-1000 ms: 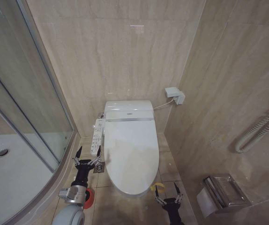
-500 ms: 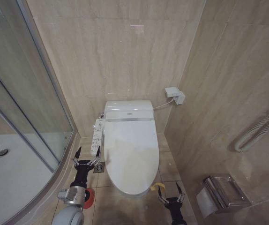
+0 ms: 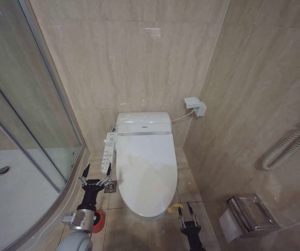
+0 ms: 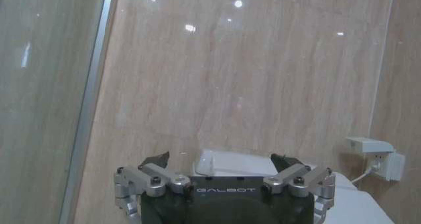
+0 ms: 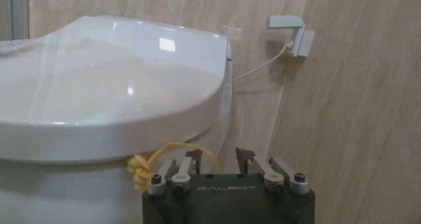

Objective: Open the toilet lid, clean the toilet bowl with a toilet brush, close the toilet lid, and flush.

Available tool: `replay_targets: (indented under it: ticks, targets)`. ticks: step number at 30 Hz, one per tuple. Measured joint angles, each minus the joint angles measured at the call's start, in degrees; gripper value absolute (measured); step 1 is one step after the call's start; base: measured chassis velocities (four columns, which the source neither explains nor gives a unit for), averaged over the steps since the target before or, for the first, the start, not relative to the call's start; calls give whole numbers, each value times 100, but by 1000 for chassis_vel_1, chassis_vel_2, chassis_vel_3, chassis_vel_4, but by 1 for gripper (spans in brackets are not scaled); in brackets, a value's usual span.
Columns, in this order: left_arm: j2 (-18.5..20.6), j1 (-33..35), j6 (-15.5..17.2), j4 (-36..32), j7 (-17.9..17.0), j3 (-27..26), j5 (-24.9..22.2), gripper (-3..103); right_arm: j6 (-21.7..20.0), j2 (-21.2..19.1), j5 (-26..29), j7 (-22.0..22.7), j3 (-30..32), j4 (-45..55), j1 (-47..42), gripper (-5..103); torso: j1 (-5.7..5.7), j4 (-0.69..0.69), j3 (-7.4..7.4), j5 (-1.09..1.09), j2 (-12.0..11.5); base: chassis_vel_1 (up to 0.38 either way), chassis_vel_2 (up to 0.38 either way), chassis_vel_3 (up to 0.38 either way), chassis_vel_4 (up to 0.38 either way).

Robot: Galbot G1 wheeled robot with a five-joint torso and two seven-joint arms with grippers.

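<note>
The toilet lid (image 3: 146,172) is lying shut over the toilet, straight ahead of me against the far tiled wall (image 3: 134,57), and it is hiding the toilet bowl. On my left the glass shower screen (image 3: 19,94) is standing beside the white shower tray (image 3: 9,198). On the right wall a steel paper holder (image 3: 246,214) is hanging near me.

I am holding my left gripper (image 3: 94,181) low on the left of the toilet, just beside the side control panel (image 3: 108,152), with my fingers spread wide and closing on nothing; in my left wrist view the left gripper (image 4: 220,161) is showing its two dark tips well apart. The red holder (image 3: 99,220) is sitting on the floor just under that arm.

I am keeping my right gripper (image 3: 187,210) at the near right corner of the lid, fingers about half open and closing. In my right wrist view the right gripper (image 5: 218,157) is sitting just under the lid's front rim, and the yellow cord loop (image 5: 157,157) is arching beside its fingers; I cannot tell whether they are touching it.
</note>
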Motion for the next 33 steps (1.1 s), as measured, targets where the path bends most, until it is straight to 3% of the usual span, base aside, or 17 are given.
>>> replay_targets:
  ticks: [1, 10, 11, 25, 33]
  targets:
    - [9, 15, 0, -20, 0, 0, 0, 100, 11, 10, -1, -2, 4, -32, 3, 32, 0, 0, 0, 0, 0, 0, 0, 0, 0]
    - [57, 70, 0, -91, -3, -34, -3, 100, 34, 34, -7, -3, -49, 129, -167, 32, 0, 0, 0, 0, 0, 0, 0, 0, 0]
    - [62, 72, 0, -99, -3, -37, -5, 100, 35, 36, -7, 2, -66, 218, -229, 4, 0, 0, 0, 1, 0, 0, 0, 0, 0]
    - [19, 41, -5, -94, -12, -80, -27, 100, 260, 3, -6, 94, -278, 1716, -974, 1, 0, 0, 0, 0, 0, 0, 0, 0, 0]
    - [109, -36, 119, -689, -21, -836, -285, 100, 227, -39, 72, 113, -257, 2552, -1025, 1, 0, 0, 0, 1, 0, 0, 0, 0, 0]
